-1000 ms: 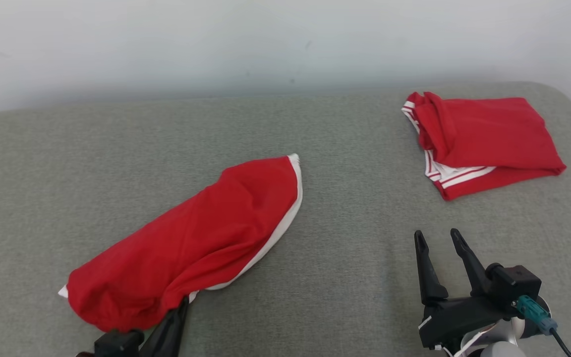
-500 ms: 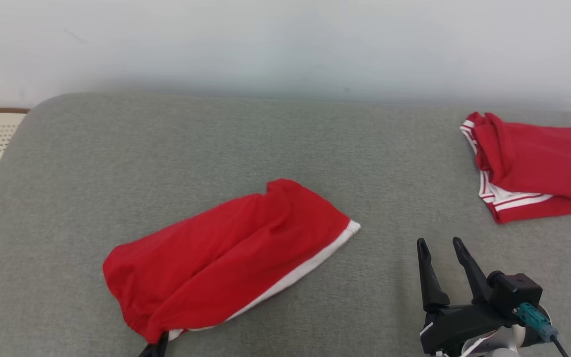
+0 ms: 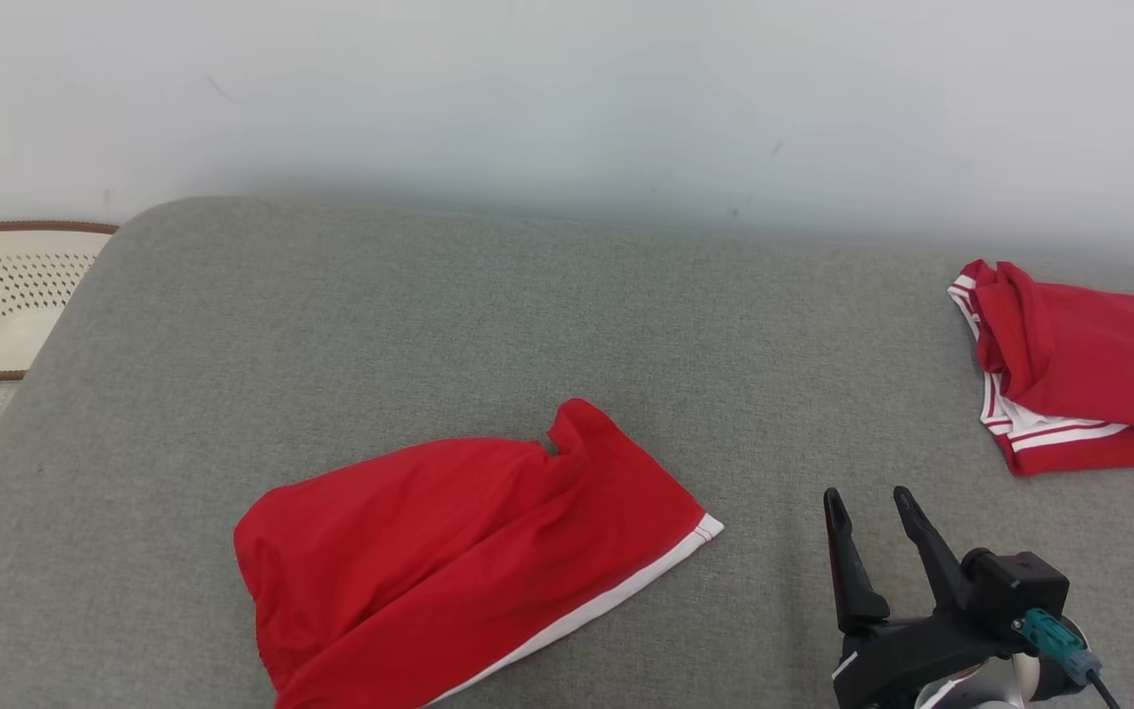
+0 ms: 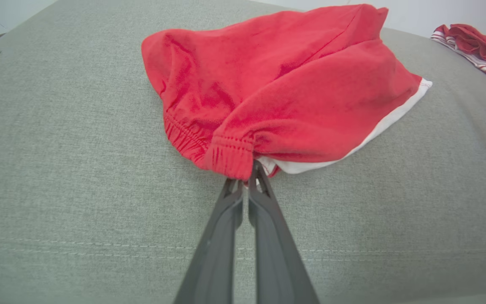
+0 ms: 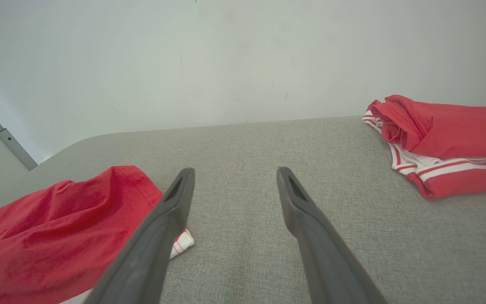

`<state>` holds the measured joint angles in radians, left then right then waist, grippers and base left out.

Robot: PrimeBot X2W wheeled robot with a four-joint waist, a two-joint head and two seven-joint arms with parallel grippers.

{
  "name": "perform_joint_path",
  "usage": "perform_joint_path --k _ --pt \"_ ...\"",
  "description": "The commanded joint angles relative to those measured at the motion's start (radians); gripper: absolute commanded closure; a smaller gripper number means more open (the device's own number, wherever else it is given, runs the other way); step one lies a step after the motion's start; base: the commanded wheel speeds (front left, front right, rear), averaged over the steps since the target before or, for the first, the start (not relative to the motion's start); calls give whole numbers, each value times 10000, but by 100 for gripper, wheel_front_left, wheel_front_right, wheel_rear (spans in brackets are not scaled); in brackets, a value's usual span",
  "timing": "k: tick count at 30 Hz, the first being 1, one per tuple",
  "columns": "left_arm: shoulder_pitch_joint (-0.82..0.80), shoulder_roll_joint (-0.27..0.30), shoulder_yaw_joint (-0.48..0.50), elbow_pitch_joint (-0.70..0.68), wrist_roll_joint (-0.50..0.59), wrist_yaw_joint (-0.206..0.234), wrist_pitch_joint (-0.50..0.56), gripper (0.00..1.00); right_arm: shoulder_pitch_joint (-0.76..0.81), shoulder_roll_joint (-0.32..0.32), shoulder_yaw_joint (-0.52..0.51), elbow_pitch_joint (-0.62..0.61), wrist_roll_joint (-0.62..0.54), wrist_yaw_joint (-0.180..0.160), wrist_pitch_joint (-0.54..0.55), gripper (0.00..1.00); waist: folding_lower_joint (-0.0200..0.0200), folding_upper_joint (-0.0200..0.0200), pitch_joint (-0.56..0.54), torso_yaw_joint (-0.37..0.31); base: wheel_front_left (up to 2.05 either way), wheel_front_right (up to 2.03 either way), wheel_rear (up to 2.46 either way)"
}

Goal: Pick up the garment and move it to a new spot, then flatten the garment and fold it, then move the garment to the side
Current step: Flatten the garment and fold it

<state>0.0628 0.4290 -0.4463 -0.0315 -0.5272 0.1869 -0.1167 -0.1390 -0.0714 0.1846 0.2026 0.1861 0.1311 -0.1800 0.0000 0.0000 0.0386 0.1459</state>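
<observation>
While right claw [image 3: 866, 495] gapes empty, left claw [image 4: 245, 177] pinches garment [image 4: 285, 84].

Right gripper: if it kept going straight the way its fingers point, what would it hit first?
Likely the bare cushion, then the wall behind, though depth is unclear. The right gripper aims between the shorts and the folded garment, clear of both.
</observation>
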Motion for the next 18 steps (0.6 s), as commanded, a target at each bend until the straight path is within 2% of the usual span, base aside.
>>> perform_joint_path --k 1,2,3,11,18 --pt "156 -49 -5 145 -111 25 -124 64 85 -72 24 -12 107 -7 4 0 0 0 -52 33 0 0 0" --pt "169 -75 -35 244 -92 24 -174 14 96 -95 26 -17 110 -7 11 0 0 0 -69 47 0 0 0" --pt "175 -181 -43 348 -135 10 -326 0 108 -126 12 -36 124 -7 49 0 0 0 -89 94 0 0 0" --pt "280 -629 368 -159 67 16 -1363 0 117 -204 -24 -136 89 -7 143 0 0 0 -94 359 0 0 0" --pt "283 -994 1061 -652 684 132 -1487 0 -75 -320 209 -134 114 -7 326 0 0 0 -157 511 0 0 0"
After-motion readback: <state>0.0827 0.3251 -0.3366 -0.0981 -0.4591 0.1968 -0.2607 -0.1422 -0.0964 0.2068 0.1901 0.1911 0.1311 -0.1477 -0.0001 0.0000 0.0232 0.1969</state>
